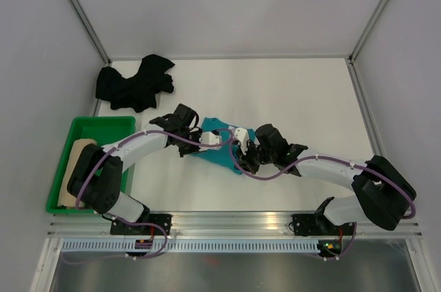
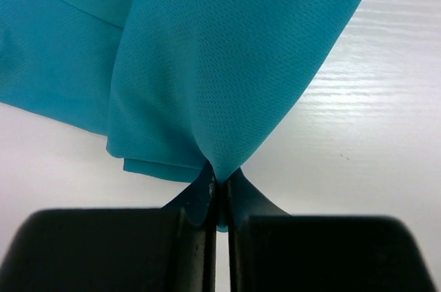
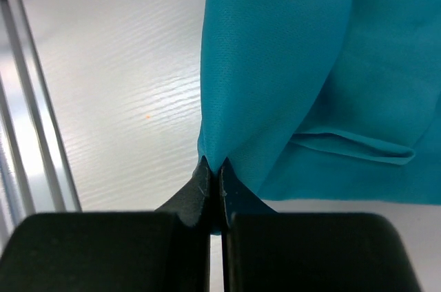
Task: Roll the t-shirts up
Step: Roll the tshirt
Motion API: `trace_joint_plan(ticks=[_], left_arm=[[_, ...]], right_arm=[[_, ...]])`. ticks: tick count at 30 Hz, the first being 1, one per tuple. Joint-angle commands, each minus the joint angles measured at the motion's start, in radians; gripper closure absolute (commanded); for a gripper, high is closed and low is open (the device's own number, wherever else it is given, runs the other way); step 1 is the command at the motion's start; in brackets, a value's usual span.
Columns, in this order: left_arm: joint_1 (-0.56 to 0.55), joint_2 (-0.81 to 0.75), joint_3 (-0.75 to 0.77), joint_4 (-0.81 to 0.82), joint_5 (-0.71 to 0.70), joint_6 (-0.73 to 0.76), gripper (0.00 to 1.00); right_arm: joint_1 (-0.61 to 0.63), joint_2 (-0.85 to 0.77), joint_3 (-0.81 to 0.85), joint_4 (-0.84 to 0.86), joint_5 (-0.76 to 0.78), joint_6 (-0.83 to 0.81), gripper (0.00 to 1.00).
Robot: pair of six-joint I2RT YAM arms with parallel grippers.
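Left tool (image 2: 219, 199) and right tool (image 3: 215, 182) each clench a fold of the teal t-shirt (image 2: 227, 65), likely to spread it before rolling. It lies near the middle of the counter (image 1: 289, 99); the black t-shirt (image 1: 134, 84) sits at the far-left corner.

Both arms reach inward, L tool (image 2: 219, 183) & R tool (image 3: 214, 170) jaws clamped tight.

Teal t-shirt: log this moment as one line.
left gripper: shut on soft teal fabric t-shirt | right gripper: shut on same shirt | crumpled black fabric t-shirt: far left | tan rolled shirt: in green plastic tray
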Motion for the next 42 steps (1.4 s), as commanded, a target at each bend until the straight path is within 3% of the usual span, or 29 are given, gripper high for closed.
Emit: trace_joint_plan(ticks=[1, 8, 10, 12, 21, 28, 31, 34, 35, 37, 38, 39, 42], left_arm=[[0.002, -0.063, 0.073, -0.250, 0.067, -0.034, 0.98], [0.007, -0.046, 0.091, -0.426, 0.173, -0.034, 0.98], [0.015, -0.028, 0.099, -0.433, 0.173, -0.046, 0.98], [0.027, 0.004, 0.121, -0.439, 0.181, -0.063, 0.98], [0.091, 0.029, 0.151, -0.472, 0.227, -0.043, 0.98], [0.124, 0.046, 0.159, -0.494, 0.261, -0.028, 0.98], [0.137, 0.052, 0.162, -0.500, 0.278, -0.023, 0.98], [0.160, 0.058, 0.171, -0.505, 0.302, -0.012, 0.98], [0.176, 0.064, 0.174, -0.509, 0.310, -0.005, 0.98], [0.191, 0.072, 0.185, -0.523, 0.334, 0.003, 0.98], [0.200, 0.072, 0.187, -0.528, 0.341, 0.008, 0.98], [0.203, 0.073, 0.187, -0.529, 0.347, 0.008, 0.98], [0.206, 0.057, 0.177, -0.528, 0.347, 0.001, 0.65]], right_arm=[[-0.007, -0.052, 0.021, -0.020, -0.114, 0.056, 1.00], [-0.016, -0.004, 0.036, -0.058, -0.202, 0.090, 0.91], [-0.028, 0.007, 0.041, -0.051, -0.166, 0.087, 0.67], [-0.027, 0.014, 0.048, -0.049, -0.153, 0.091, 0.55], [0.087, -0.081, -0.120, 0.279, 0.048, 0.160, 0.36], [0.097, -0.015, -0.172, 0.405, 0.105, 0.225, 0.30], [0.122, 0.030, -0.139, 0.377, 0.139, 0.226, 0.30], [0.125, 0.060, -0.107, 0.361, 0.134, 0.228, 0.32], [0.125, 0.076, -0.099, 0.348, 0.116, 0.226, 0.38], [0.125, 0.091, -0.073, 0.328, 0.104, 0.234, 0.58], [0.125, 0.108, -0.064, 0.315, 0.093, 0.239, 0.77], [0.124, 0.116, -0.056, 0.311, 0.067, 0.252, 0.83], [0.098, 0.131, -0.054, 0.363, -0.055, 0.307, 1.00]])
